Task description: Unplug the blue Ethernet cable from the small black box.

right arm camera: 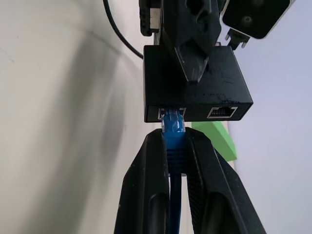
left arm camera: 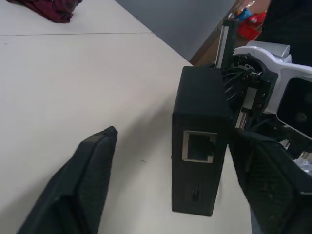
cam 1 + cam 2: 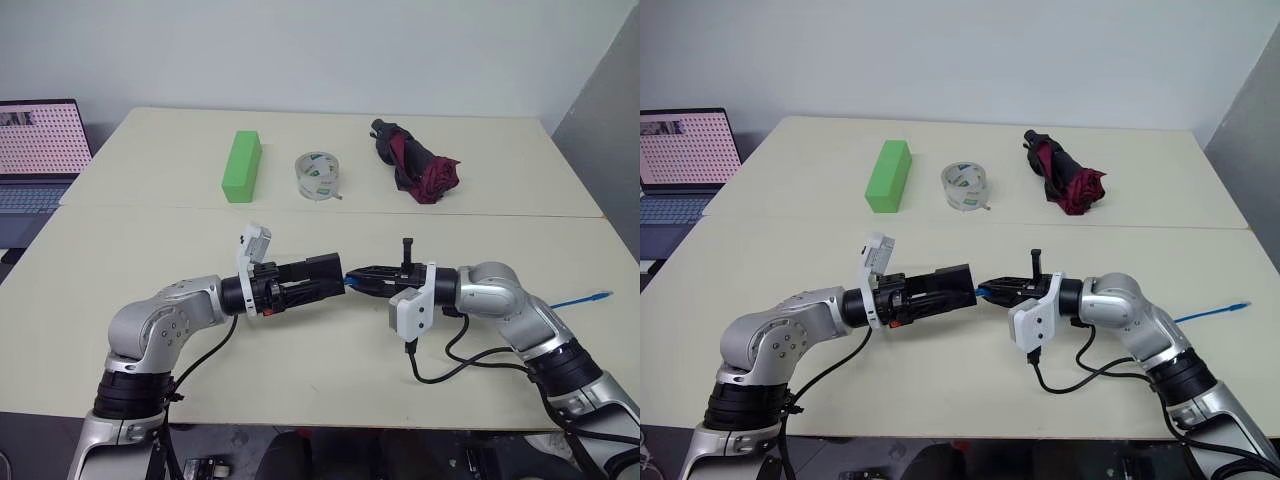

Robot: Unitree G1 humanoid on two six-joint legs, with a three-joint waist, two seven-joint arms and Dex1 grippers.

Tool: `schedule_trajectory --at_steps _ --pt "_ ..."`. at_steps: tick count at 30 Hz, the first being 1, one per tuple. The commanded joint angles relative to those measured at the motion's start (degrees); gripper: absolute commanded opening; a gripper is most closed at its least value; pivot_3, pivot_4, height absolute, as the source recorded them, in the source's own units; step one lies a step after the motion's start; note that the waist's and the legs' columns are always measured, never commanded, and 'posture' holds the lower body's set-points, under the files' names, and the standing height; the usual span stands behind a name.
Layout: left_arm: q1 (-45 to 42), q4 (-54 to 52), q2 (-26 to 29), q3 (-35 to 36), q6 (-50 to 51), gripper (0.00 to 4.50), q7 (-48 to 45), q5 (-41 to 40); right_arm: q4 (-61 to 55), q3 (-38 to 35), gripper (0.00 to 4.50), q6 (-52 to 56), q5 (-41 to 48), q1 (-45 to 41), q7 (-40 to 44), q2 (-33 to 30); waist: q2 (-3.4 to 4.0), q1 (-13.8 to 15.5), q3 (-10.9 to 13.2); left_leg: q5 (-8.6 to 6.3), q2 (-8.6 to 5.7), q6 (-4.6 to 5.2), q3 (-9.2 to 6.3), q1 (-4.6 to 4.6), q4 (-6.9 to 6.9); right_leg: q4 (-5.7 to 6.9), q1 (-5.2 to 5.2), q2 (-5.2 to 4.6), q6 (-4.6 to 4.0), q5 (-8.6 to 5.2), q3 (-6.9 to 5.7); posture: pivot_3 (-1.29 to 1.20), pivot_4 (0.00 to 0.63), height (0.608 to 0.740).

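Note:
The small black box [image 1: 195,83] hangs in the air above the table's front half, between my two grippers. The blue Ethernet cable [image 1: 173,126] is plugged into one of the two ports on the side facing my right gripper. My right gripper [image 1: 173,139] is shut on the cable just behind the plug. From there the cable runs back to its free end [image 3: 590,298] on the table at the right. My left gripper [image 2: 173,134] is open around the box [image 2: 197,146]. One finger [image 2: 273,185] lies against the box. The other finger [image 2: 87,185] stands apart from it.
At the back of the table stand a green block [image 3: 242,165], a roll of clear tape [image 3: 319,175] and a folded dark red umbrella [image 3: 415,165]. An open laptop [image 3: 35,150] sits off the table's left edge. Black arm cables [image 3: 470,365] lie near the front edge.

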Motion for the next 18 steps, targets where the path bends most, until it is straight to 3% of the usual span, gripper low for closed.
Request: schedule_trajectory --at_steps 1,11,16,18 --pt "-0.6 -1.4 0.1 1.4 0.0 2.84 -0.3 -1.6 -1.0 -1.3 0.17 -1.5 0.0 -1.2 -1.1 0.2 0.0 0.0 0.0 0.0 0.0 0.0 0.0 0.0 0.0 0.0 0.0 0.0 0.0 0.0 0.0 0.0 0.15 0.74" --pt "-0.3 -1.6 0.6 1.0 -0.4 0.8 -0.4 -1.7 -0.9 -0.9 0.17 -2.6 -0.4 -1.7 -1.3 0.3 0.0 0.0 0.0 0.0 0.0 0.0 0.0 0.0 0.0 -0.01 0.0 0.0 0.0 0.0 0.01 0.0 0.15 0.74" --pt "-0.4 -1.5 0.8 0.9 -0.4 0.78 -0.7 -1.8 -0.3 -0.3 0.17 -4.1 -0.9 -2.1 -0.5 -0.3 0.0 0.0 0.0 0.0 -0.01 0.0 0.01 0.0 0.0 -0.01 0.0 0.0 0.0 0.0 0.01 0.0 0.15 0.74" --pt "-0.6 -1.4 0.8 0.8 -0.4 0.78 -0.9 -1.7 -0.4 -0.3 0.87 -3.8 0.7 -2.2 0.7 -0.7 0.0 0.0 0.0 0.0 0.0 0.0 0.0 0.0 0.0 -0.01 0.0 0.0 0.0 0.0 0.01 0.0 0.15 0.74"
